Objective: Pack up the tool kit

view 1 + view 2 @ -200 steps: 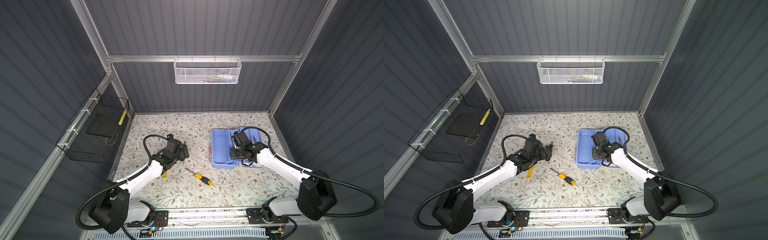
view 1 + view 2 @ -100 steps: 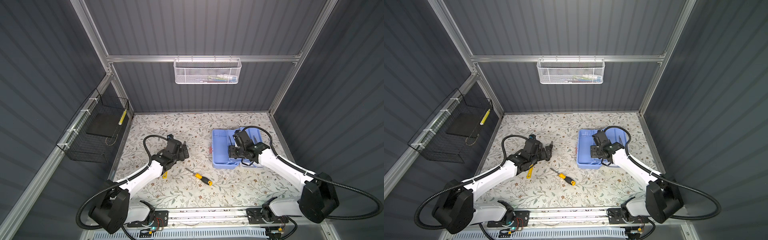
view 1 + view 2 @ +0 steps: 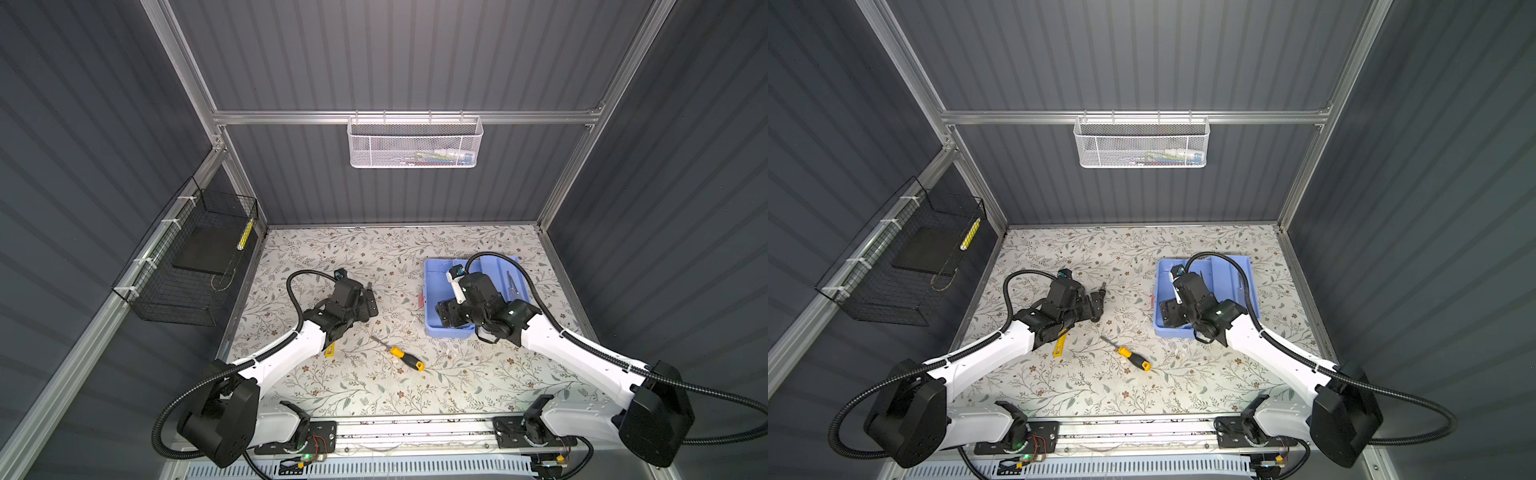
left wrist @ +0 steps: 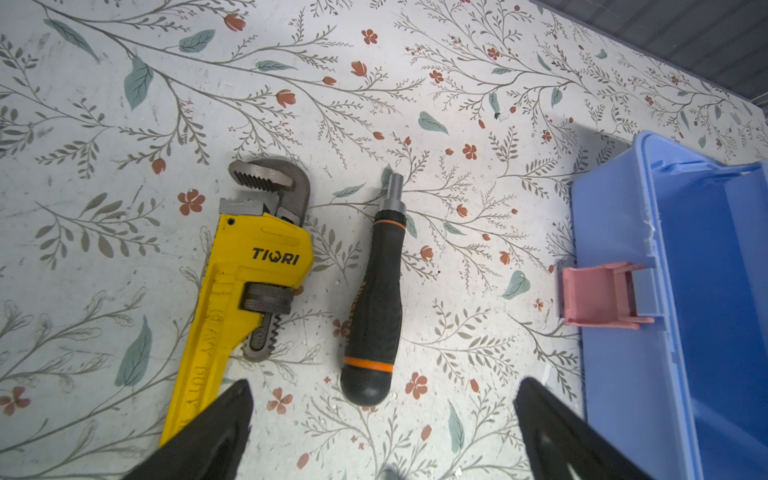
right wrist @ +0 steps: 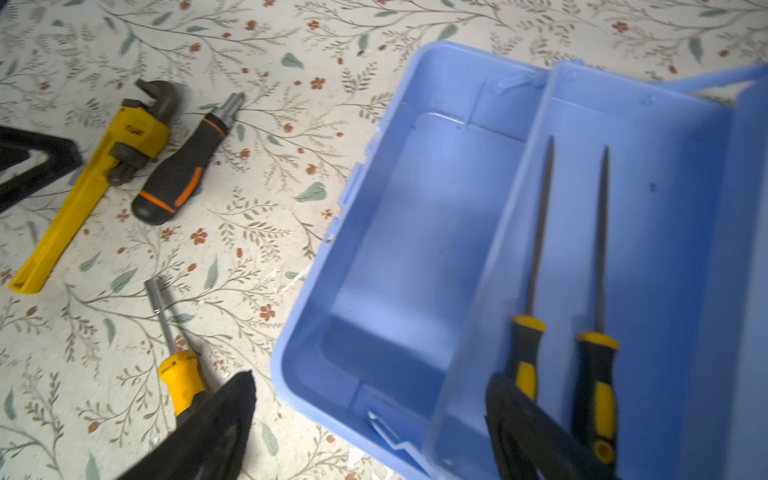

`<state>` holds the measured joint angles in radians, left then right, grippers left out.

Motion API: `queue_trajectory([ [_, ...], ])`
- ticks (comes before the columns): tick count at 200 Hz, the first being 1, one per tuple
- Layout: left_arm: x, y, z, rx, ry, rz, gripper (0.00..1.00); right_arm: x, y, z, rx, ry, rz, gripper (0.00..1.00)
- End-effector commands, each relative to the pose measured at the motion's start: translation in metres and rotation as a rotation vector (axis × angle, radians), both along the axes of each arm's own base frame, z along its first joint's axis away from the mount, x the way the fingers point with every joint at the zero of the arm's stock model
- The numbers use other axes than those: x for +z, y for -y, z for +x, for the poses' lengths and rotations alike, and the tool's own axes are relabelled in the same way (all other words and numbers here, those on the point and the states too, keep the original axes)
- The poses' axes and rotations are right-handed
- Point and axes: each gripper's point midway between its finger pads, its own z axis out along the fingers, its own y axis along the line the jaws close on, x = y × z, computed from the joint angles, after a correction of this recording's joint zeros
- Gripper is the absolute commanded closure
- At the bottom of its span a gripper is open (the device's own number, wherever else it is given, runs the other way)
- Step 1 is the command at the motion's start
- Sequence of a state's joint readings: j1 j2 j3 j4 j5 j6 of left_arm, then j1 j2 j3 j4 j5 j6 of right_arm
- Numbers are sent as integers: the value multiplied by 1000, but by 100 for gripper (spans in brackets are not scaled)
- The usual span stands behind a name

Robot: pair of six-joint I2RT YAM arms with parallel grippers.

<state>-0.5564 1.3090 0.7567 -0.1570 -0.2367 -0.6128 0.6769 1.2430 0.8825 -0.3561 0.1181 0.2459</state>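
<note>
Your tool kit (image 3: 434, 291), right of centre on the desk (image 3: 374, 257), is partly packed.
Two yellow-handled tools (image 5: 525, 353) lie inside; wrench (image 4: 241, 291), black screwdriver (image 4: 374, 299) and yellow screwdriver (image 3: 405, 358) wait outside. Left pincer (image 4: 384, 390) and right pincer (image 5: 372, 380) gape, empty.

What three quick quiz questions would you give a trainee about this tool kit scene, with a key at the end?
1. True or false: the wrench lies inside the box.
2. How many tools lie in the tray? A) one B) two C) four
3. Fill the gap: on the table, the black screwdriver lies right beside the ___.

Key: 1 false; 2 B; 3 wrench.
</note>
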Motion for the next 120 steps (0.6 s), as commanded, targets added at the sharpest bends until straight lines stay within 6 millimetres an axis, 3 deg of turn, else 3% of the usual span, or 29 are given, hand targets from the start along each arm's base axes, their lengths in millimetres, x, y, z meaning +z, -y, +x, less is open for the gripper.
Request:
queue_trajectory([
  [1,-5,-8,-1,25,-7,19,0,1,-24,-10,133,46,18,10],
  [120,-10,-27,-2,94,-28,95,0,-75,-110,-63,430,-139,-132,9],
])
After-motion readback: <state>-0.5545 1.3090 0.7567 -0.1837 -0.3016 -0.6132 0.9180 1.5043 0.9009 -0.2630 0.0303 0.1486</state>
